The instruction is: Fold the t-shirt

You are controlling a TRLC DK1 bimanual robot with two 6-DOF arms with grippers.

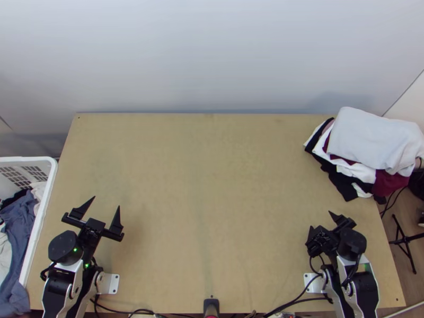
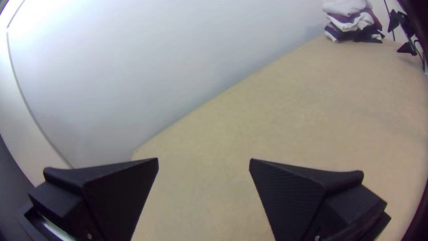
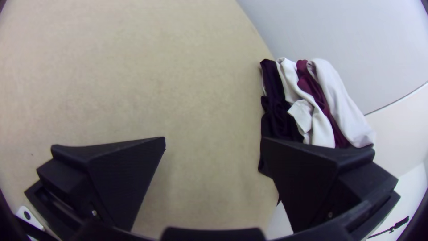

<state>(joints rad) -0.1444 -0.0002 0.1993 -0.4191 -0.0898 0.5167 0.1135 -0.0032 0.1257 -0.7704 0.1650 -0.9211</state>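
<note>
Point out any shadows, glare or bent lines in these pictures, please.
Top view: a soft shadow on the table beside the left arm's fingers, another on the wall near the pile of clothes; left wrist view: near-white glare at the wall's upper left, a bowed seam below; right wrist view: the table's edge curves, lower corners dark.

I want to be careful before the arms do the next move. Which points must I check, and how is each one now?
1. Left pincer open, without cloth: ok.
2. Right pincer open, without cloth: ok.
3. Garment laid out between the arms: not ok; the cloth pile sits at the table's far right corner.
4. T-shirt identified in that pile: cannot tell.
5. Basket beside the table: ok, at left.
</note>
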